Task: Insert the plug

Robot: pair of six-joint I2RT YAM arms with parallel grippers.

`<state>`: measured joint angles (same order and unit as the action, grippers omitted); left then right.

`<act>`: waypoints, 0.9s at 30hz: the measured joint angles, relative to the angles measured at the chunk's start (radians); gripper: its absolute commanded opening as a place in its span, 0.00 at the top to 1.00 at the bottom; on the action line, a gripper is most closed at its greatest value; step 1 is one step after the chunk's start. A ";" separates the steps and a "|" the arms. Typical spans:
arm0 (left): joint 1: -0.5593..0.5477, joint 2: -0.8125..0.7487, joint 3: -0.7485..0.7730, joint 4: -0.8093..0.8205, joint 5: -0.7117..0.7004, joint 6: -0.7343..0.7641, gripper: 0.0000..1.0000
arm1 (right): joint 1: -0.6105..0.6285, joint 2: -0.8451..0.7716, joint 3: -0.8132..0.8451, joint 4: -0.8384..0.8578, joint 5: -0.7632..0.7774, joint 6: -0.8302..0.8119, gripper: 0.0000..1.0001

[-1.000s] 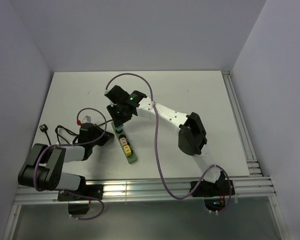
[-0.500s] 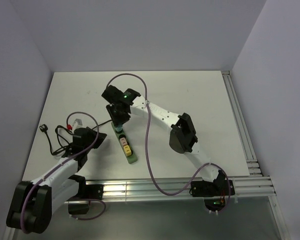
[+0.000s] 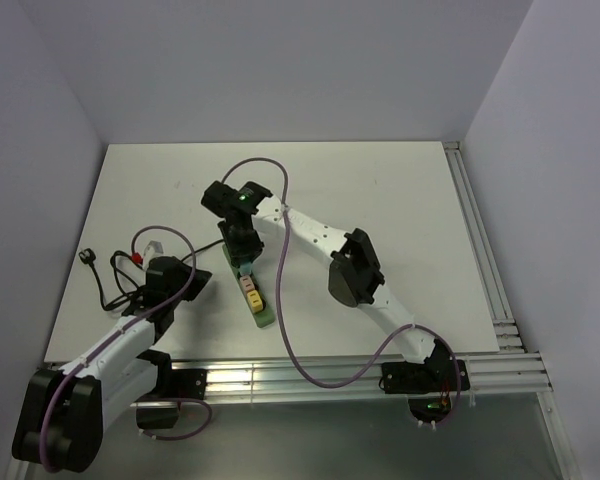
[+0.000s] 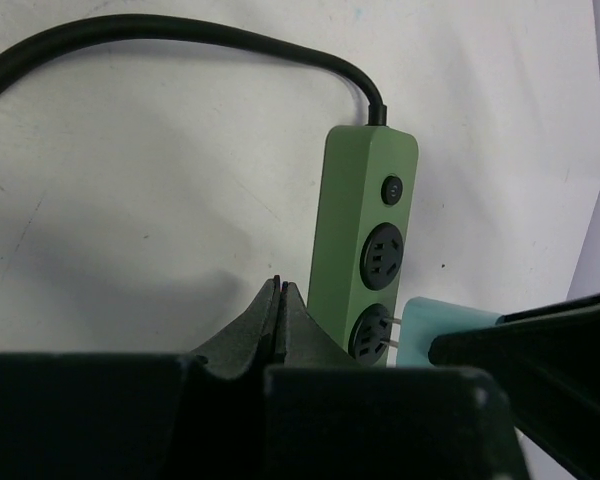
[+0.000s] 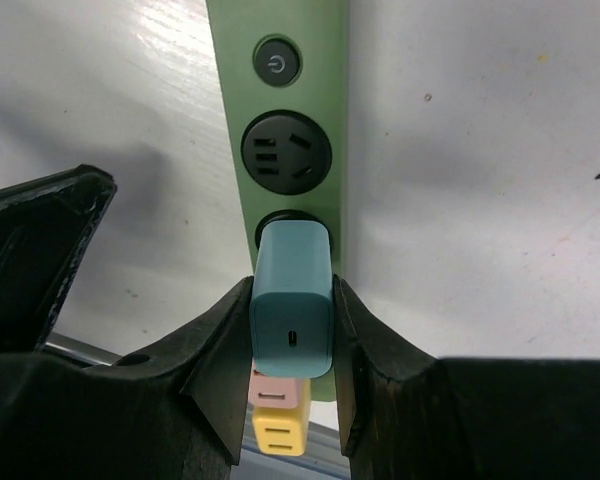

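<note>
A green power strip [image 3: 252,290] lies on the white table, also in the left wrist view [image 4: 365,235] and right wrist view [image 5: 285,130]. My right gripper [image 5: 292,330] is shut on a teal plug [image 5: 292,295] directly over the strip's second socket; its prongs [image 4: 392,335] reach the socket face with a gap between body and strip. A pink plug [image 5: 275,388] and a yellow plug [image 5: 278,432] sit in sockets further along. My left gripper [image 4: 278,290] is shut and empty, clear of the strip's left side.
The strip's black cable [image 4: 180,35] curves away across the table to a black plug [image 3: 88,258] at the left edge. A power button [image 5: 276,62] and one free socket [image 5: 285,152] sit at the strip's cable end. Aluminium rails [image 3: 280,380] line the near edge.
My right gripper has moved down the strip with the teal plug and lowered it onto the second socket. My left arm stretched out a second ago and has since moved up and a little away from the strip.
</note>
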<state>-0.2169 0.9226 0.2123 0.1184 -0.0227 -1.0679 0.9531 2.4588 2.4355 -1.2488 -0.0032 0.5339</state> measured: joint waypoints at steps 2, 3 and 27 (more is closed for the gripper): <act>0.000 0.012 0.003 -0.002 0.001 -0.001 1.00 | 0.007 0.001 0.007 -0.006 0.000 0.015 1.00; 0.000 0.016 0.003 -0.002 0.001 -0.001 1.00 | 0.013 0.001 0.013 -0.010 0.000 0.024 1.00; 0.000 0.011 0.003 -0.003 0.003 0.001 1.00 | 0.036 0.014 0.018 -0.018 0.048 0.044 1.00</act>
<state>-0.2169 0.9340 0.2153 0.1158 -0.0200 -1.0672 0.9894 2.4733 2.4538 -1.2671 0.0448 0.5781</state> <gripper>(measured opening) 0.010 0.394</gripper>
